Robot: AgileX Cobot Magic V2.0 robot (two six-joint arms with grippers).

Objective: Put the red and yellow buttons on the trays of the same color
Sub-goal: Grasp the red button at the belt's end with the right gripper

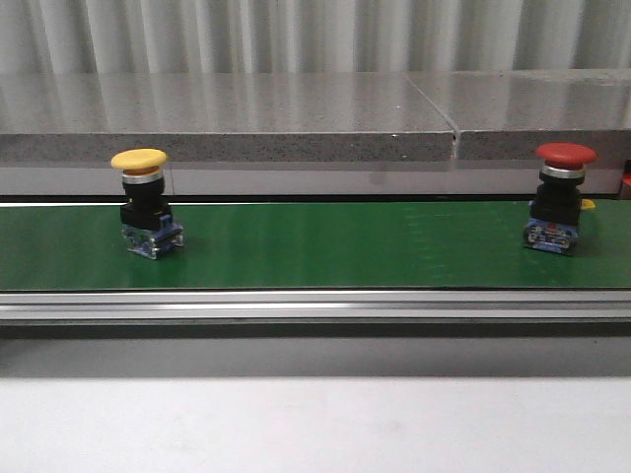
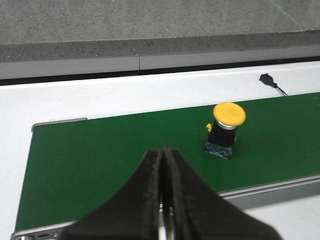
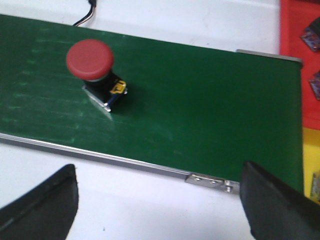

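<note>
Two push buttons standing upright on the green conveyor belt [image 1: 325, 246], long axis vertical, mushroom caps pointing up. Yellow button [image 1: 143, 202] near the left end of the belt, about midway between its far and near edges; blue-and-clear contact block at the bottom, black body above it, yellow cap on top. Red button [image 1: 559, 199] near the right end of the belt, about midway between its far and near edges, same upright pose, with a small yellow tab showing at the side of its base. Well apart from each other, neither one touched by any arm. Left gripper [image 2: 161, 195] with jaws pressed together, holding nothing, hovering by the near rail of the belt, the yellow button farther along the belt toward its far edge. Right gripper [image 3: 160, 200] with jaws spread wide, empty, above the white tabletop [image 1: 315, 424] just off the near rail. Red tray [image 3: 300, 45] and yellow tray [image 3: 311, 165] partly seen beyond the right end of the belt.
</note>
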